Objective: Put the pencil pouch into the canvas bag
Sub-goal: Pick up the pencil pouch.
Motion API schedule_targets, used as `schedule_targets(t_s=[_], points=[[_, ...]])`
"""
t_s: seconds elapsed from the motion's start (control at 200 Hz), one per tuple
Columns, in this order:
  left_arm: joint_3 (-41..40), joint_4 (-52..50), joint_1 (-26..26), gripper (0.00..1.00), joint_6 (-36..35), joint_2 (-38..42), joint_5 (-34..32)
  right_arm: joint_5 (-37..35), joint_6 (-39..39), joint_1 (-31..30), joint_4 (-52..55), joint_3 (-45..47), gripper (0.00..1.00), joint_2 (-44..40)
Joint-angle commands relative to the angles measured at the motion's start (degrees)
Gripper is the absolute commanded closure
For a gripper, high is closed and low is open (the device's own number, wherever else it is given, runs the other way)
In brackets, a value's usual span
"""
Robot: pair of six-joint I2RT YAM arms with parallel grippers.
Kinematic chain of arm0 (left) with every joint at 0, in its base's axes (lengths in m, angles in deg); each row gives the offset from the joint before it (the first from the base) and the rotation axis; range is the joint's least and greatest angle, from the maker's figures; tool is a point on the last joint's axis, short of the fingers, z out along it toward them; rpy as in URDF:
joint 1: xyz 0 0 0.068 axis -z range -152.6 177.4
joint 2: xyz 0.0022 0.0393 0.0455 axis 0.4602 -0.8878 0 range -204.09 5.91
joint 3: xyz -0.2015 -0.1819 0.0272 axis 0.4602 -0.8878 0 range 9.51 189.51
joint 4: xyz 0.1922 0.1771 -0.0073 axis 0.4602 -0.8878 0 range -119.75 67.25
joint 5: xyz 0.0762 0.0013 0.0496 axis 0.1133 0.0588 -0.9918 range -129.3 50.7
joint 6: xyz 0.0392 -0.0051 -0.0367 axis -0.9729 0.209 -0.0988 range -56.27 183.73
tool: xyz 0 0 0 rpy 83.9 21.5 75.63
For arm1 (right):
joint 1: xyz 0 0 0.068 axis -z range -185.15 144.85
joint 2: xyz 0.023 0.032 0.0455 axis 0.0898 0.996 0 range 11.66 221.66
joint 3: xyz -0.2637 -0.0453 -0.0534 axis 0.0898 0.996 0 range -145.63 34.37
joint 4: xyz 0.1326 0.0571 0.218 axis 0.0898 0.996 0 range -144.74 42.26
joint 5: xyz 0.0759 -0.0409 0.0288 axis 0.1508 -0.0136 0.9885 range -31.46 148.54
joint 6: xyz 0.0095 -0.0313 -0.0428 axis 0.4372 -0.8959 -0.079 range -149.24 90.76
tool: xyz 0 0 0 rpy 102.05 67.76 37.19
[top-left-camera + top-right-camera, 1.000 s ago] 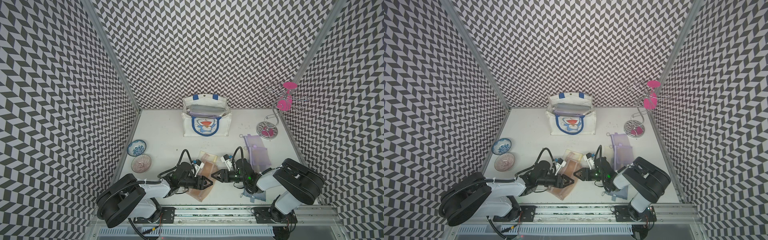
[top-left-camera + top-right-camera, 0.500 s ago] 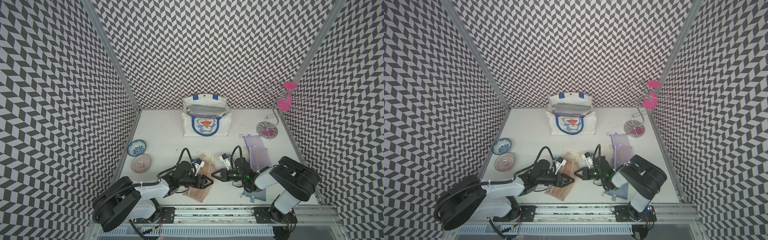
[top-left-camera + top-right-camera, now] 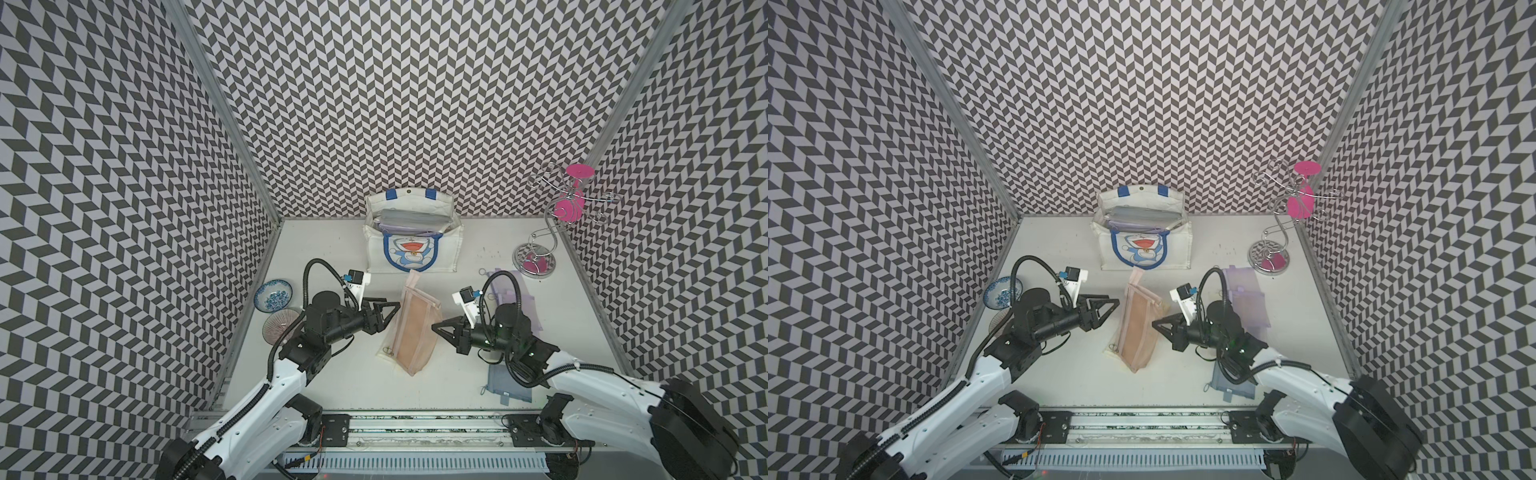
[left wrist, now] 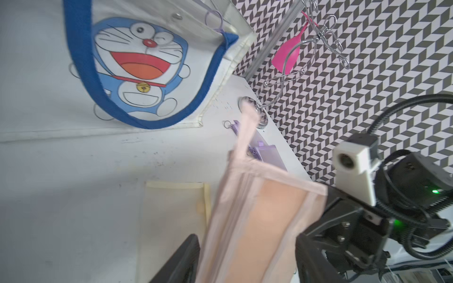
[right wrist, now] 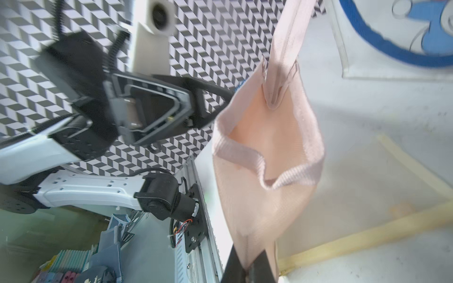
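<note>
The pencil pouch (image 3: 415, 328), pink mesh with a pale zip band, hangs on edge above the table in both top views. My right gripper (image 3: 435, 327) is shut on its right edge; in the right wrist view the fingers (image 5: 259, 269) pinch a corner of the pouch (image 5: 269, 147). My left gripper (image 3: 390, 307) stands open at the pouch's left side. In the left wrist view the pouch (image 4: 264, 215) lies between the spread jaws, and contact cannot be told. The cream canvas bag (image 3: 411, 241) with blue handles and a cartoon cat stands open by the back wall, with grey and purple pouches inside.
A flat cream pouch (image 3: 384, 353) lies under the hanging one. A purple pouch (image 3: 511, 291) and a grey-blue one (image 3: 507, 384) lie at the right. Two bowls (image 3: 273, 295) sit by the left wall. A wire stand with pink discs (image 3: 536, 259) is at the back right.
My right gripper has shut on the pouch and raised it off the table, so it now hangs on edge. Both grippers have moved up and away from the front rail.
</note>
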Motion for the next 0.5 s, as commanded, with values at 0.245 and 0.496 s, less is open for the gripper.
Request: schedule_targets(t_s=[0.245,0.496], points=[[3.0,8.7,-1.2,0.3,-10.5,1.9,12.8,12.2,-7.2,7.1,1.9,-6.5,1.0,-10.3],[5.3,15.1,2.7,0.27,-14.5,-1.5,16.7,18.6,-7.8,7.6,1.3,-7.9,1.0,-11.1]])
